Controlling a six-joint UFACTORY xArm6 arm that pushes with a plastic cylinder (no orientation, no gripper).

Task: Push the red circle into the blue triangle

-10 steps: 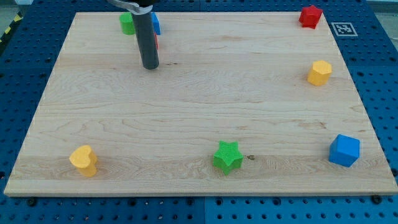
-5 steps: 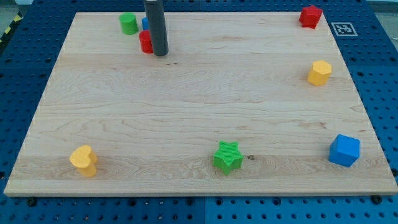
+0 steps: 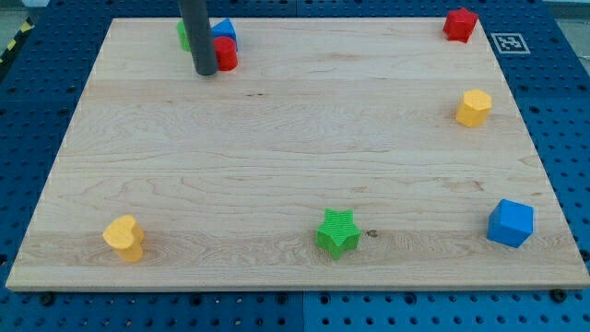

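Note:
The red circle (image 3: 226, 53) sits near the board's top left, touching the blue triangle (image 3: 224, 29) just above it. My tip (image 3: 205, 71) rests on the board right at the red circle's left side, slightly below it. The rod hides most of a green block (image 3: 183, 35) behind it, whose shape I cannot make out.
A red block (image 3: 460, 23) is at the top right, a yellow hexagon (image 3: 474, 108) at the right, a blue cube (image 3: 511, 222) at the bottom right, a green star (image 3: 338, 231) at the bottom middle, a yellow heart (image 3: 124, 236) at the bottom left. The wooden board (image 3: 295, 157) lies on a blue pegboard.
My tip swung from below the red circle up past its right side and now stands at its left. The red circle shifted right and up against the blue triangle.

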